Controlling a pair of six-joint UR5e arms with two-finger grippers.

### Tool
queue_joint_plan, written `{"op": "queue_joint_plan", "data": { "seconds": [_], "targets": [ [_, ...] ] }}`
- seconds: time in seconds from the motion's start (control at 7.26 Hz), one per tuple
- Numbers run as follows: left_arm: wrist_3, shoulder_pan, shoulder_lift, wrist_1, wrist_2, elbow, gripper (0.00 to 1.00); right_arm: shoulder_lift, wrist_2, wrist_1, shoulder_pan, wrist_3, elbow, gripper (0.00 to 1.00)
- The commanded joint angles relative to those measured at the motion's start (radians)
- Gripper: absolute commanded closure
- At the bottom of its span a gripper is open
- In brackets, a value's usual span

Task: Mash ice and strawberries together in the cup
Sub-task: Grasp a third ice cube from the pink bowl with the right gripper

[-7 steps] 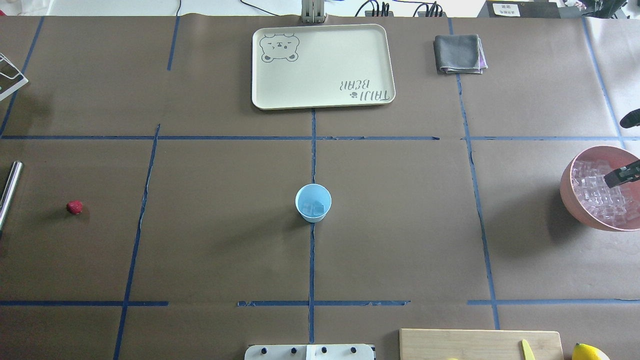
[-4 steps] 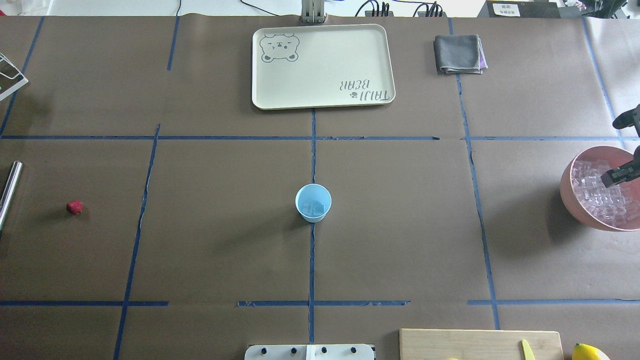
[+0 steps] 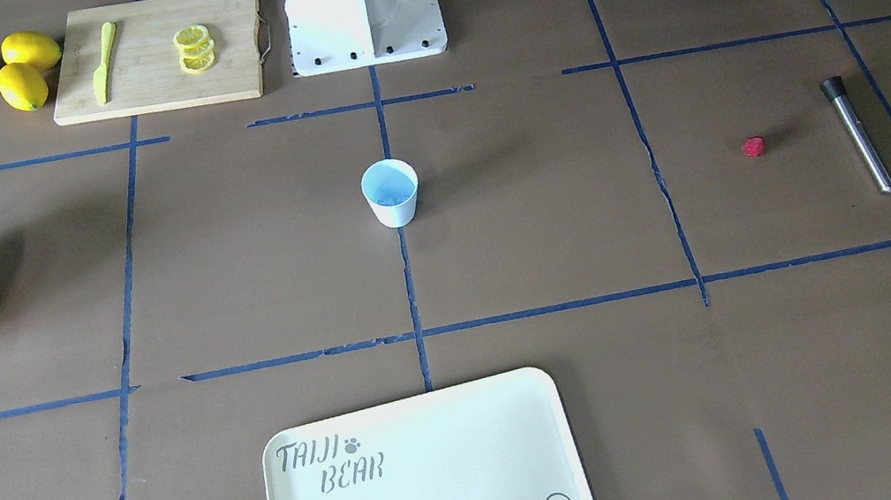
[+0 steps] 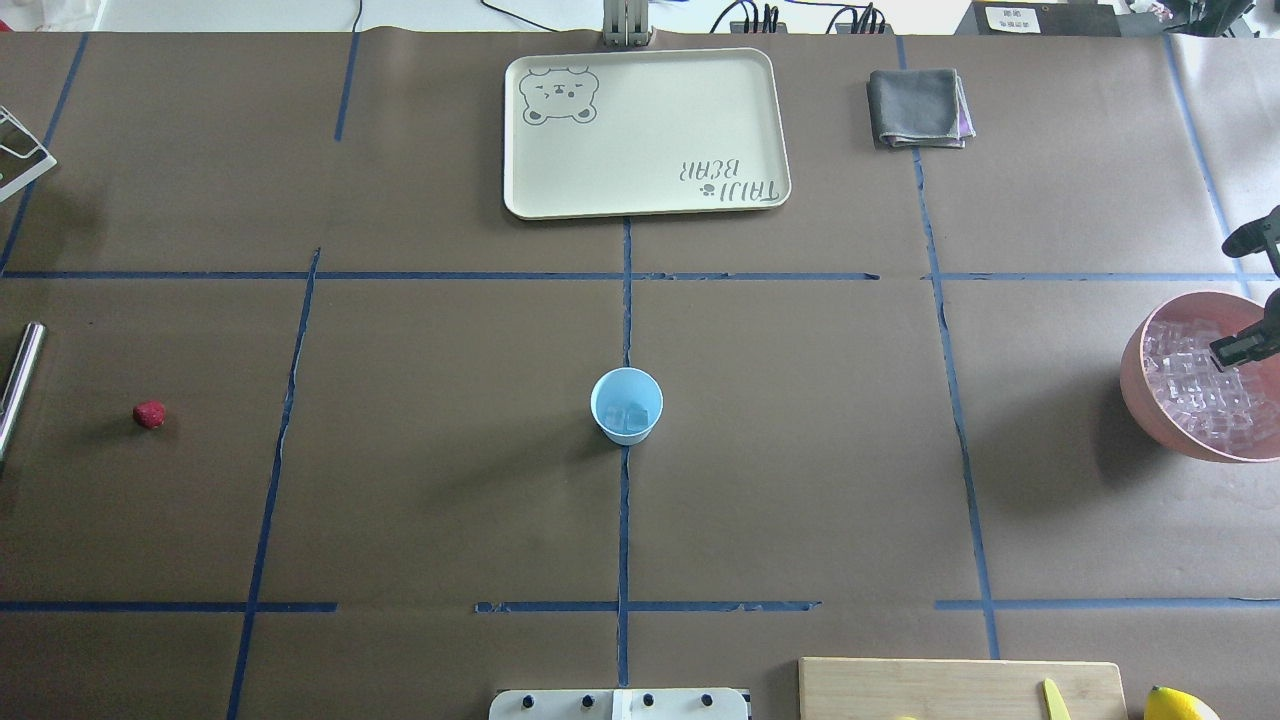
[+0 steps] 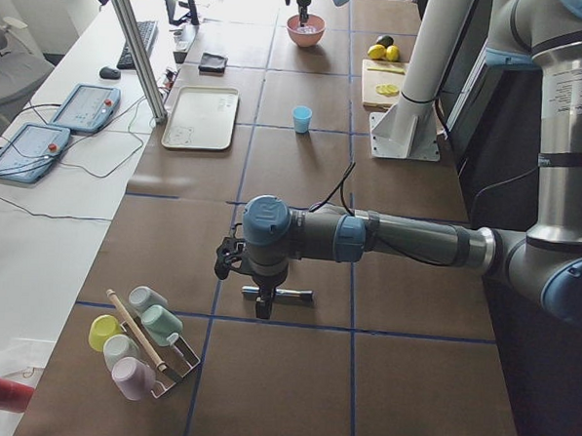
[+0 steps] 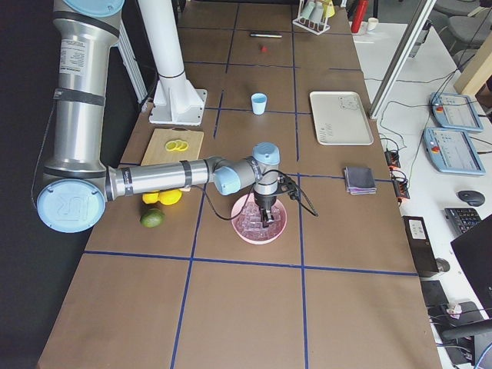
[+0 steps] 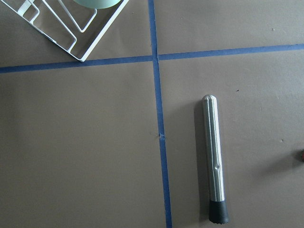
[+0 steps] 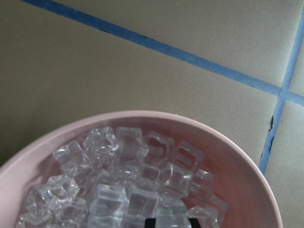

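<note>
At the centre of the desk [image 4: 800, 480]: the cup [image 4: 626, 405] stands upright on a blue tape line [image 4: 624, 520], with a few cubes of ice [image 4: 630, 415] inside.
Strawberry: the strawberry [image 4: 149, 414] lies on the desk's left side, near the metal muddler [image 7: 214, 161] but apart from it.
Pink bowl: the pink bowl [image 4: 1140, 385] at the far right is heaped with more ice.
Right end effector: the right end effector [image 4: 1238, 350] points down into the pink bowl; it is partly open; whether it is closing and any hold cannot be told.
Left end effector: the left end effector [image 5: 263, 309] hovers over the muddler; its opening cannot be told.

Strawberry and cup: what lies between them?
No object. In the overhead view the stretch from the strawberry to the cup is bare brown paper, crossed only by one blue tape line.
</note>
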Motion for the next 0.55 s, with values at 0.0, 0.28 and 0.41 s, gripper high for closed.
{"op": "queue_joint_plan", "data": {
  "seconds": [0.0,0.28,0.41],
  "targets": [
    [-0.002,0.000,0.001,0.005,0.000,-0.012,0.00,0.002,0.009,-0.016,0.002,0.000,0.066,0.97],
    [-0.002,0.000,0.001,0.007,0.000,-0.013,0.00,0.012,0.102,-0.015,0.002,0.000,0.138,0.85],
    [0.000,0.000,0.001,0.007,0.000,-0.014,0.00,0.050,0.142,-0.012,0.020,0.000,0.141,0.95]
  ]
}}
